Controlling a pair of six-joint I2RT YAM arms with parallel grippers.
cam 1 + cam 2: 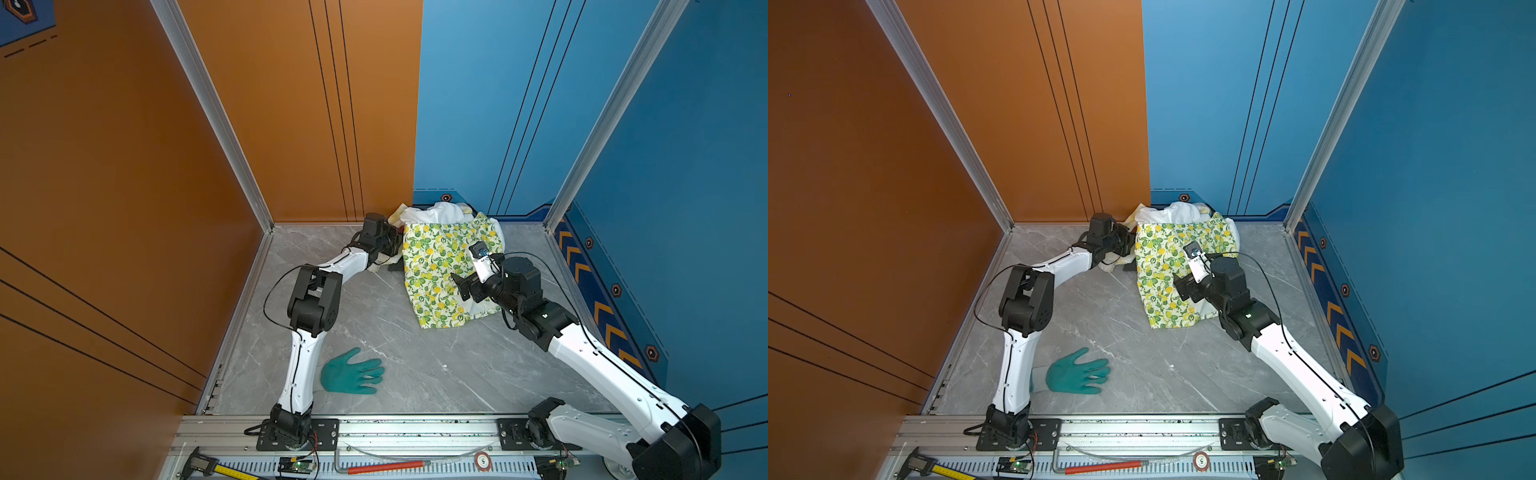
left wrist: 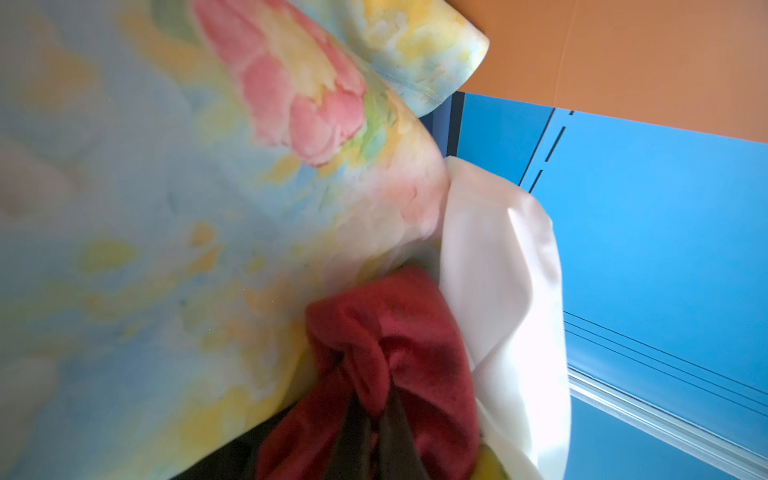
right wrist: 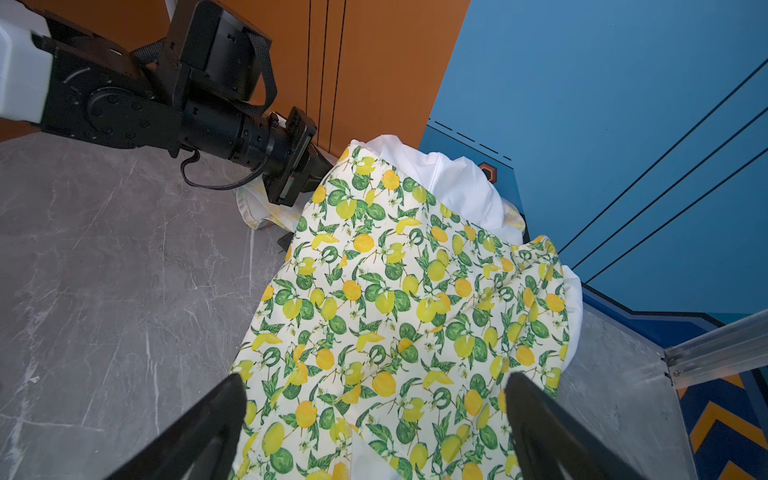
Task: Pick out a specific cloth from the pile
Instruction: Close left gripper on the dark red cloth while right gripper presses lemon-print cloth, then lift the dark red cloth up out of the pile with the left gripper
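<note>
One dark red cloth (image 2: 386, 328) is pinched by the left gripper (image 2: 376, 399), against the floral cloth (image 2: 166, 208). The right gripper (image 3: 376, 380) hangs spread above the lemon cloth (image 3: 374, 291).

Plain dark red cloth (image 2: 386, 332), lemon-and-leaf print cloth (image 1: 436, 266), pastel floral cloth (image 2: 166, 208), teal-green glove (image 1: 353, 376).

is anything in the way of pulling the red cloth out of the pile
Yes: the floral cloth and white cloth crowd against the red cloth, which the left gripper pinches; the lemon cloth lies on top.
</note>
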